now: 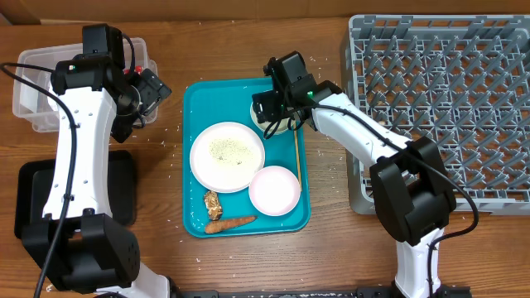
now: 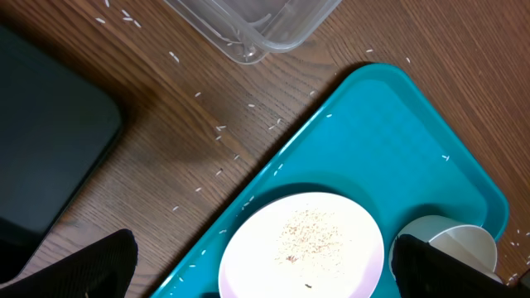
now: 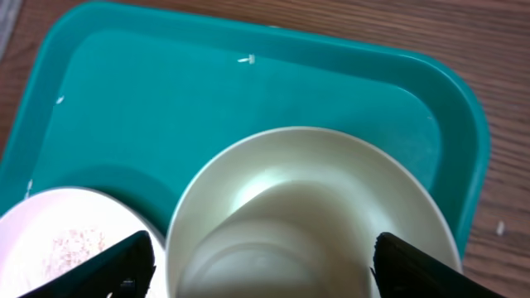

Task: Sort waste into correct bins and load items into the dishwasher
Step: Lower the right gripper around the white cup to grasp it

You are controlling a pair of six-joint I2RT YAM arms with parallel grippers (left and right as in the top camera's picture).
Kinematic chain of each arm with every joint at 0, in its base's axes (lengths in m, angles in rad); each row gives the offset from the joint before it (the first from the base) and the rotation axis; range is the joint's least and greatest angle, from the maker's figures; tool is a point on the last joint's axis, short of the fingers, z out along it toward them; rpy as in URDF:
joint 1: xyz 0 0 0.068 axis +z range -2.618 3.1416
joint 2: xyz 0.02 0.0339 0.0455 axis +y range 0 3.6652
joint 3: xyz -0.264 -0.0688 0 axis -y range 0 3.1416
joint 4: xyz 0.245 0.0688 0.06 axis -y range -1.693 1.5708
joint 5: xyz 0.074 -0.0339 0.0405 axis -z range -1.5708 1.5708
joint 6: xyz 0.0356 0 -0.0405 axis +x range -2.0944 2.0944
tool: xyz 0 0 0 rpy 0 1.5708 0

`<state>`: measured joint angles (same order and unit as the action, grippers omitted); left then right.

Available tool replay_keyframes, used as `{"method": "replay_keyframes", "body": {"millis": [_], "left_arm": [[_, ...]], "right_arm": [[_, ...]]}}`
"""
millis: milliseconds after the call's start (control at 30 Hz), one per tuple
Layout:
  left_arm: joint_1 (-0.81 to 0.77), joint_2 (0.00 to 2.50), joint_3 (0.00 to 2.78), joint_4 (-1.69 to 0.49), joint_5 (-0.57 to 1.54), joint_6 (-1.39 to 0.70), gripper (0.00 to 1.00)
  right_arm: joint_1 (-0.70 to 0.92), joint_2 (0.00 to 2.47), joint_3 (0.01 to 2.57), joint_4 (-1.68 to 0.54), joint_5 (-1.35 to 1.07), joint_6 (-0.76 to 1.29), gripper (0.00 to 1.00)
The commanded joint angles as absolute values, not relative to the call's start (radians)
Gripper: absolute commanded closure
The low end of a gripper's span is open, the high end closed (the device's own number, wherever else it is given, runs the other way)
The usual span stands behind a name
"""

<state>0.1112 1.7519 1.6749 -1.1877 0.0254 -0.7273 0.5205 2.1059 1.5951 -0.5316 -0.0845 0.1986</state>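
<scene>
Right end effector point(image 3: 263, 261), apart, straddles the white cup point(image 3: 306, 190) (contact unclear); left end effector point(image 2: 265, 261) gapes empty.

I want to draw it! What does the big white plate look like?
The big white plate is round, smooth and shiny. It lies flat, right way up, on the teal tray, toward its left side. Tiny brown specks dot its middle. The smaller pink plate sits close at its lower-right edge. Nothing is holding it.
</scene>
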Motion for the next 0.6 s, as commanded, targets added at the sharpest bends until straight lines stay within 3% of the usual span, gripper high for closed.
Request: {"method": "replay_keyframes", "body": {"millis": [0,567], "left_arm": [[0.104,1.734,1.670,-1.188,0.019,-0.733,0.00],[0.104,1.734,1.670,-1.188,0.019,-0.734,0.00]], "right_arm": [[0.533,2.101,1.621,-0.539,-0.021,0.221,0.15],[0.579,2.104,1.609,-0.552,0.080,0.289,0.14]]}}
